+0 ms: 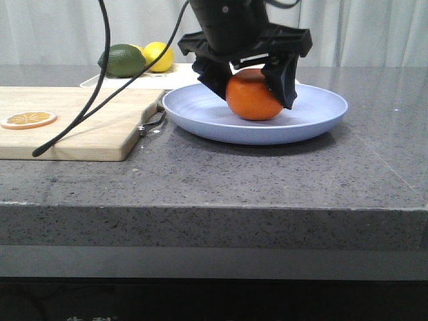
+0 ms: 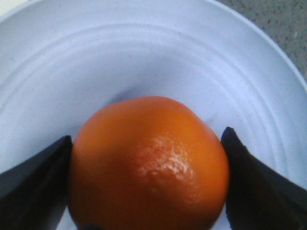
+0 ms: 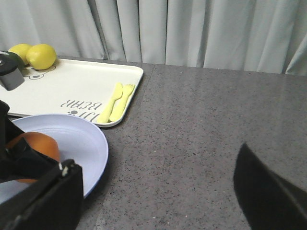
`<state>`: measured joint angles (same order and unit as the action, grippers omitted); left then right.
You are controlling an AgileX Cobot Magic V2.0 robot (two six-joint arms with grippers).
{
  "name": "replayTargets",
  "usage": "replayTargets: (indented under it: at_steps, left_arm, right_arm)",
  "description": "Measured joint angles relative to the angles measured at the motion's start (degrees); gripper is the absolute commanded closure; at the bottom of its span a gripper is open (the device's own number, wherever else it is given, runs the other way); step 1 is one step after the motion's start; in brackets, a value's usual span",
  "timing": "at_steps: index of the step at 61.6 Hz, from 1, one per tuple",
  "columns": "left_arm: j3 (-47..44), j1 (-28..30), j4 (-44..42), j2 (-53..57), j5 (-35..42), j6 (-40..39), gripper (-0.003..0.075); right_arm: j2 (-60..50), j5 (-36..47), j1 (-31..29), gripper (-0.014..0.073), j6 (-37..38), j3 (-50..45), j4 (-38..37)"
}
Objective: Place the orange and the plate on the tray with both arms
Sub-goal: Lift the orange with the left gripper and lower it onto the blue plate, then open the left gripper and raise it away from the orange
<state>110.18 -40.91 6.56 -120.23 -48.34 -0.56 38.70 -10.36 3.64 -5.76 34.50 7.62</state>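
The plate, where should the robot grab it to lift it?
Probably the raised rim of the plate on its right, bare side, coming in from the right. It is too wide and shallow elsewhere, and the left gripper with the orange fills its middle.

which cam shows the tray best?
Right wrist view: the tray shows its top, rim, printed lettering and yellow cutlery. Front view catches only a thin edge behind the plate. Left wrist: none.

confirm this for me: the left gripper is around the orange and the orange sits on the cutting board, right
Not quite. The left gripper is around the orange, but the orange sits on the plate, not the cutting board. The front view shows this, and the left wrist view shows the plate under the orange.
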Motion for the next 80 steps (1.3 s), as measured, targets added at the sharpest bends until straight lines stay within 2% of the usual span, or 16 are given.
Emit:
replayTargets:
  at_steps: [4,9,31,55,59,64,70,80]
  left_arm:
    - [0.0,0.0,-0.09,0.0,0.0,0.56,0.0108]
    - [0.0,-0.14,-0.35,-0.08,0.0,0.91,0.0087]
    - [1.42,-0.66,-1.3,-0.13,-0.81,1.04,0.0087]
    - [13.53,-0.66,-2.32,-0.13,-11.5,1.04,0.0105]
    - [14.65,-0.66,-2.63,-0.13,-12.71,1.04,0.015]
    - [15.87,-0.66,-2.99,-0.13,-13.75,1.04,0.0246]
    - [17.11,-0.66,-3.03,-0.13,-14.36,1.04,0.0431]
    - [17.2,-0.66,-3.13,-0.13,-16.03,1.04,0.0659]
  right_arm:
    - [0.0,0.0,0.0,-0.0048,0.0,0.0,0.0]
    - [0.0,0.0,0.0,-0.0048,0.0,0.0,0.0]
    - [0.0,0.0,0.0,-0.0048,0.0,0.0,0.0]
    - [0.0,0.0,0.0,-0.0048,0.0,0.0,0.0]
    - [0.0,0.0,0.0,-0.0048,0.0,0.0,0.0]
    - [0.0,0.0,0.0,-0.0048,0.0,0.0,0.0]
    - [0.0,0.0,0.0,-0.0048,0.0,0.0,0.0]
    - [0.0,0.0,0.0,-0.0048,0.0,0.0,0.0]
